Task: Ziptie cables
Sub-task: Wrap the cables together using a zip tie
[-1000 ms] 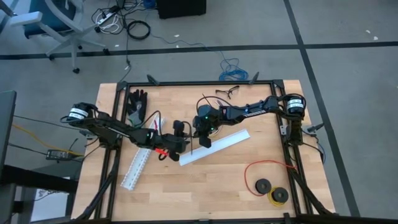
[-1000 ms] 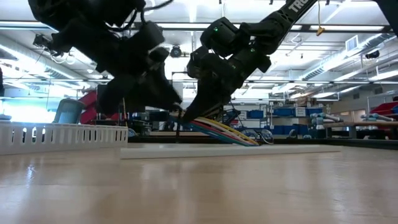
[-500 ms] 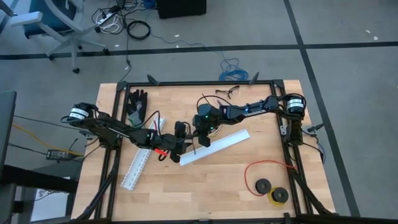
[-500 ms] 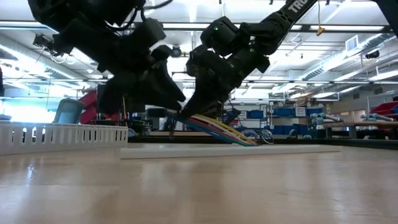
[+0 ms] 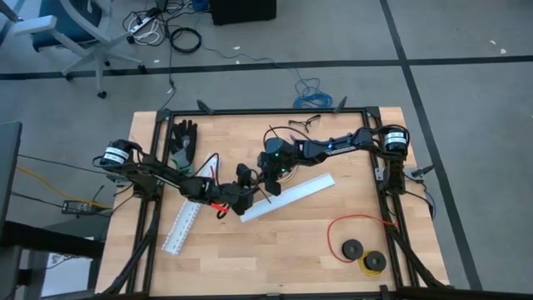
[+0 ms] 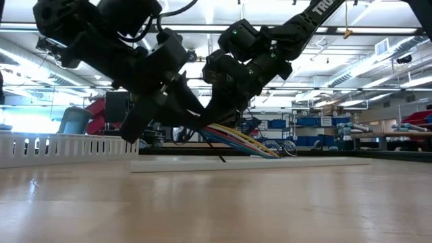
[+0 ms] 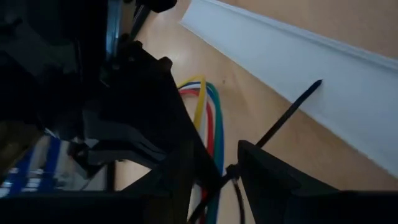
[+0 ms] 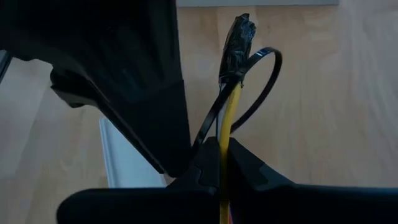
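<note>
Cables: loose bundle of thin white, yellow, green, blue and red wires [image 6: 239, 143], held just above the wooden table [image 5: 300, 250] near its centre; taped dark end [image 8: 239, 37] points past the right fingers.
Right gripper [image 5: 272, 185]: pinched shut on the bundle, yellow wire running out between its fingers.
Left gripper [image 5: 241, 190]: part closed on the thin black plastic zip tie [image 7: 280, 121]; tail sticks out over the long white plastic channel [image 5: 287, 197].
Tie loop [image 8: 258, 87]: slack ring around the wires just behind the taped end.
Key relation: bundle lies at about 3 o'clock from the left gripper, long axis roughly 2-to-8 in the high view; grippers nearly touching.
Judgement: cinching needs the left gripper to pull the tail away from the right grip.
</note>
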Tool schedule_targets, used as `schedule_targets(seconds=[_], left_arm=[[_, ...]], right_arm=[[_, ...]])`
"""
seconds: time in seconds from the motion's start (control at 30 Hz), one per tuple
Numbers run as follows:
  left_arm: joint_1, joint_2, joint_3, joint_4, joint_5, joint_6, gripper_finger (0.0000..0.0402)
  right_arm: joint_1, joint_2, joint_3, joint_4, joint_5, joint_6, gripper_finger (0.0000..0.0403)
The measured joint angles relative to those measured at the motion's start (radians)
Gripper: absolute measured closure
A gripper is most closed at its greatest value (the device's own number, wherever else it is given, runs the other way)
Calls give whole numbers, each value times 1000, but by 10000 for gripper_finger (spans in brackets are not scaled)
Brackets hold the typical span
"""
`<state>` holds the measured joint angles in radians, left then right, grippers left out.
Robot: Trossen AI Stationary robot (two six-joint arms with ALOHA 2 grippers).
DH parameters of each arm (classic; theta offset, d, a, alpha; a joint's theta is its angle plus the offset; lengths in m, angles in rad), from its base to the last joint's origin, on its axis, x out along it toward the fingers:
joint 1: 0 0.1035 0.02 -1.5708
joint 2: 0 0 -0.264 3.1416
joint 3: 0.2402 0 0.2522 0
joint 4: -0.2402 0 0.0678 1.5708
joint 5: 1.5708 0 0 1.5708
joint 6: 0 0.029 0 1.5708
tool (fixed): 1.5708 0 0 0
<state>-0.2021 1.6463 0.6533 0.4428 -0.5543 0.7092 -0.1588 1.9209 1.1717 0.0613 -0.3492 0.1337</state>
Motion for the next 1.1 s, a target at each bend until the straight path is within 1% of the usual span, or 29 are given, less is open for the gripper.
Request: schedule_targets(seconds=[0.27,0.43,0.5,0.7,0.8,0.97,1.1], left_arm=[[-29,0,0,-25,-2,225,267],[-27,0,0,-37,-78,337,267],[-20,1,0,-45,-88,397,267],[6,64,0,-45,-136,558,267],[10,107,0,-8,-168,630,267],[9,159,5,116,-186,706,266],[16,174,24,132,-178,712,267]], right_arm=[[-56,0,0,-2,-66,57,399],[-78,0,0,26,-132,73,399],[-83,0,0,48,-155,81,399],[-93,0,0,80,-198,102,399],[-98,0,0,80,-201,110,399],[-99,0,0,87,-204,109,399],[-99,0,0,98,-204,109,399]])
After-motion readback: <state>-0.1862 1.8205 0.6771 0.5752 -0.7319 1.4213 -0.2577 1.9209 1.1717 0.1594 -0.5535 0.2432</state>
